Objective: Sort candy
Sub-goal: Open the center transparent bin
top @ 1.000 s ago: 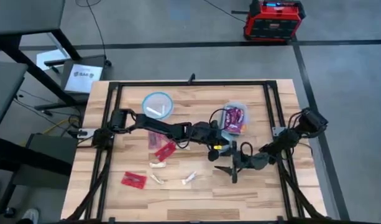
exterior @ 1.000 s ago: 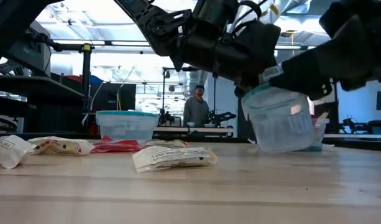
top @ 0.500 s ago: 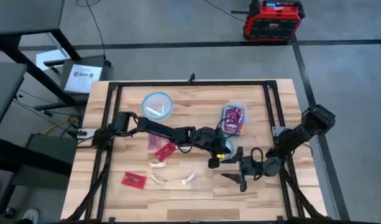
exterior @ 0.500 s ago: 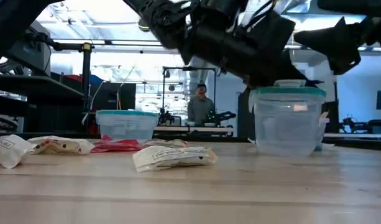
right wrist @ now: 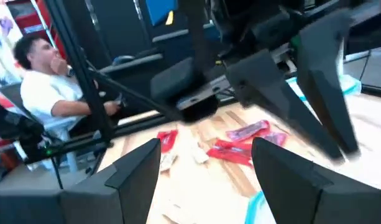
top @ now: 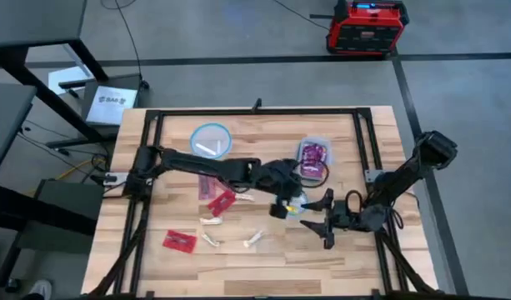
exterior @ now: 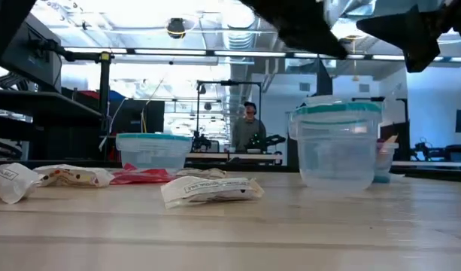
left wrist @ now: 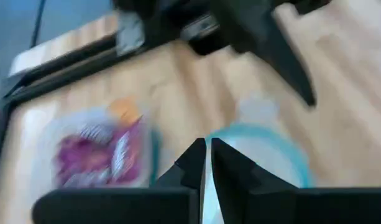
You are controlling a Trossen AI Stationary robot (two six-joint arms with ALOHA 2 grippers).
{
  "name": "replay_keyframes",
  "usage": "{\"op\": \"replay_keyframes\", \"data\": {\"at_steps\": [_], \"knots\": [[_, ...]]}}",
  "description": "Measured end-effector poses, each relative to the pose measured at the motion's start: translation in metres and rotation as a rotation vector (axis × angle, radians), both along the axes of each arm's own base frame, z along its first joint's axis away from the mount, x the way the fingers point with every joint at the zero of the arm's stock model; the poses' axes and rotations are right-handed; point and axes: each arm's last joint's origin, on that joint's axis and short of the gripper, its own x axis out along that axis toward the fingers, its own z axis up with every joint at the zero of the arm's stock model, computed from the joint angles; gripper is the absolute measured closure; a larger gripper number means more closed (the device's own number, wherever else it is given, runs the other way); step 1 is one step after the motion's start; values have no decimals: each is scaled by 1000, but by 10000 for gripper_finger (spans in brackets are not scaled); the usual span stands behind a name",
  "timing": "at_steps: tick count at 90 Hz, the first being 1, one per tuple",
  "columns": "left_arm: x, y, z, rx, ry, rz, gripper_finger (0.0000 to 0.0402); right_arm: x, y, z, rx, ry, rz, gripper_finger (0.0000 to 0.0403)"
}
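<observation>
A clear round container with a teal rim (exterior: 337, 147) stands upright on its base on the table, between my two grippers (top: 298, 202). My left gripper (left wrist: 206, 163) hovers shut above its rim (left wrist: 283, 163), clear of it in the low view. My right gripper (top: 320, 223) stands open just right of the container, holding nothing. Candy lies loose on the table's left half: red packets (top: 222, 202) (top: 179, 241) and pale ones (exterior: 209, 190) (top: 253, 239).
A rectangular container with purple candy (top: 313, 158) sits behind the round one. A second round container with white sticks (top: 211, 140) stands at the far left. A person (exterior: 249, 129) sits beyond the table.
The round container hung tilted and clear of the table under my left gripper. It has come down toward the near edge and now stands upright on the wood. My left gripper has then risen off it. My right gripper has drawn back toward the table's right edge and up.
</observation>
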Motion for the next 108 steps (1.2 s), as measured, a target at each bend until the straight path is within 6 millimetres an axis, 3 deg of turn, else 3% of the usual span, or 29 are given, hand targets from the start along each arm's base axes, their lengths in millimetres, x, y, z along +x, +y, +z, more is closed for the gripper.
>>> {"op": "replay_keyframes", "data": {"at_steps": [10, 24, 33, 48, 68, 86, 108], "knots": [[-18, 16, 2, 13, 96, 47, 389, -1, 2, -3, 53, 9, 13, 163], [-24, 50, -44, -65, 178, 117, 389, -4, 8, -14, 264, 74, 125, 163], [-22, 62, -55, -168, 47, 76, 389, -3, 6, -23, 352, 143, 142, 163], [-23, 69, -68, -225, -14, 81, 389, 7, -6, -31, 428, 223, 145, 163], [-20, 70, -66, -243, -53, 42, 389, 11, -24, -52, 509, 457, 134, 163], [-20, 70, -67, -257, -39, 2, 389, 15, -36, -56, 493, 480, 48, 163], [-14, 63, -94, -355, 52, -20, 389, 19, -49, -59, 473, 505, -10, 163]]}}
